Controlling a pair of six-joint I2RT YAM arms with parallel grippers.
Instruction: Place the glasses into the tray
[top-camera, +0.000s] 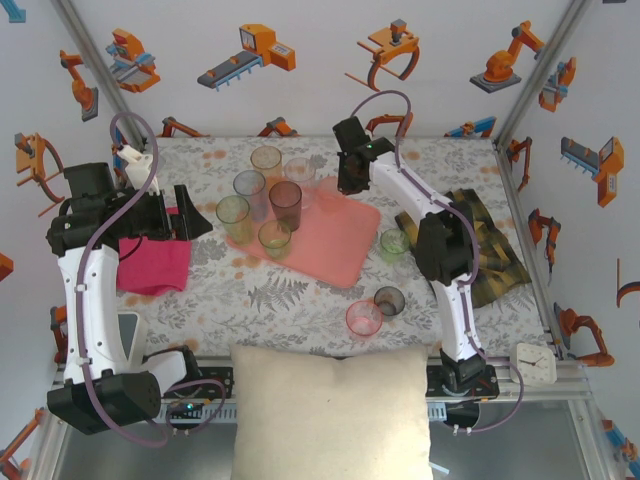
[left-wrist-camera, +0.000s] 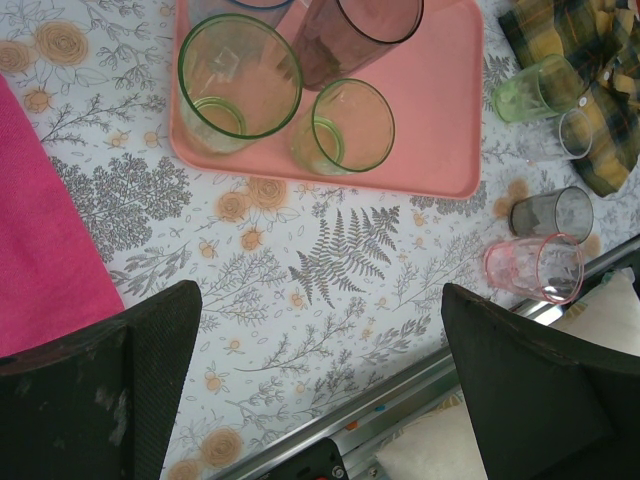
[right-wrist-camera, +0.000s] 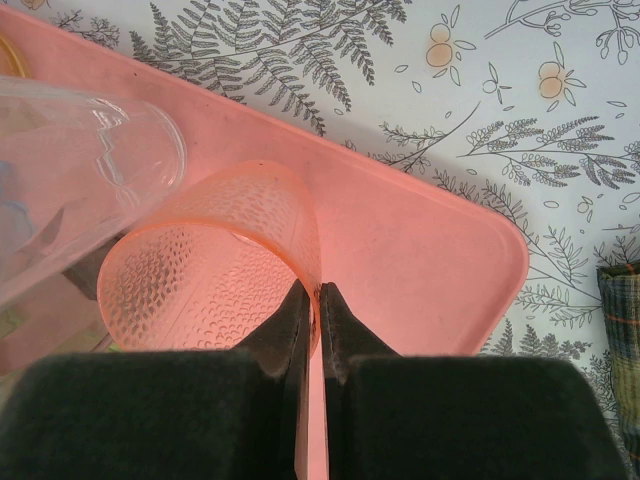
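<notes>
Floral table (top-camera: 300, 300) | left fingers (left-wrist-camera: 100, 395) apart | right fingers (right-wrist-camera: 282, 335) clamping pink glass (right-wrist-camera: 200, 265) on tray (right-wrist-camera: 420, 250)

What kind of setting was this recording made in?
Probably a robot test booth, not a home: white walls printed with robot-arm cartoons, aluminium frame posts, and a floral-clothed table.

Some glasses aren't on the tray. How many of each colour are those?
green glass: 1
clear glass: 1
grey glass: 1
pink glass: 1
Total off the tray: 4
</notes>
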